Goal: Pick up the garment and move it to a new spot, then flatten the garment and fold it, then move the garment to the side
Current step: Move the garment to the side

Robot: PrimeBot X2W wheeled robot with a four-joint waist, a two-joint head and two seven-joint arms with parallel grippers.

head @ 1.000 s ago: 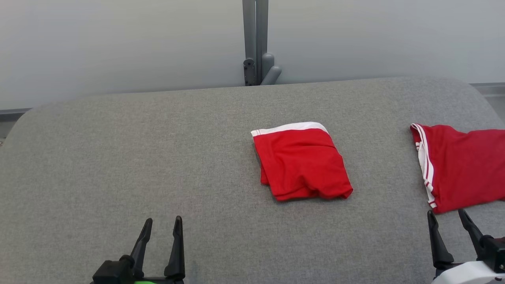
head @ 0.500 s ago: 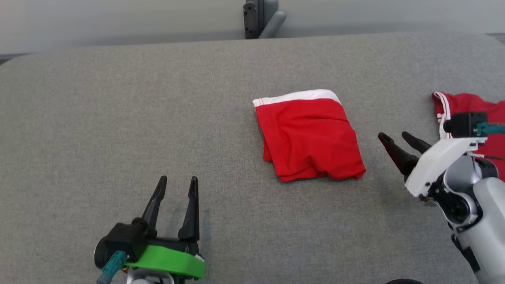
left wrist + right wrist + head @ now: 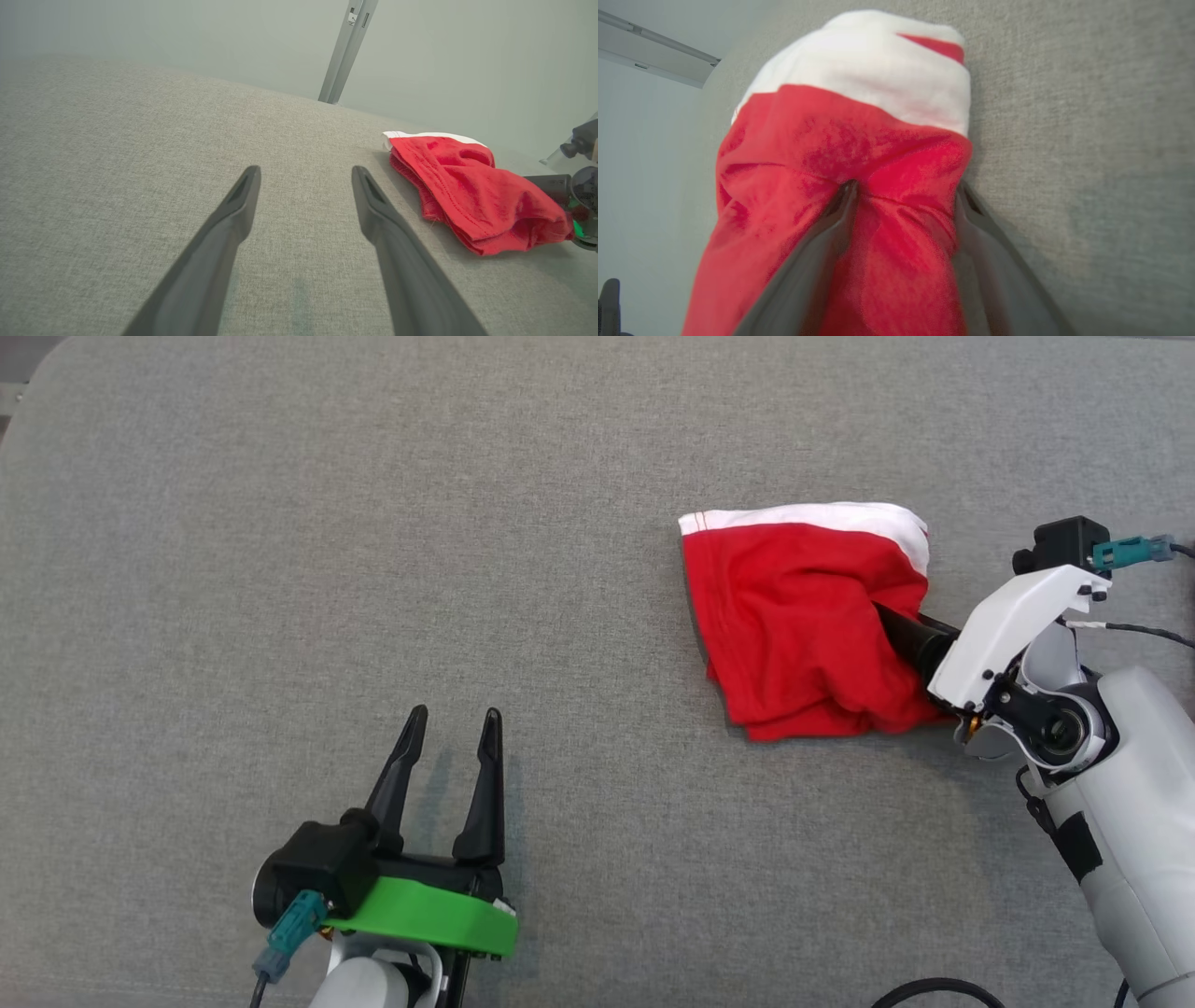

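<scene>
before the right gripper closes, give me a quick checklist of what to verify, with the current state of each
1. The right gripper is open: ok, both fingers are spread.
2. Fabric between its fingers: ok, a fold of the red garment sits between them in the right wrist view.
3. Grip closed on the garment: not ok, not yet shut.
4. Number of layers the fingers would catch: cannot tell, the tips press into bunched folds.
5. The left gripper is clear of the garment: ok, it is open and apart from it, over the grey padded surface.
</scene>
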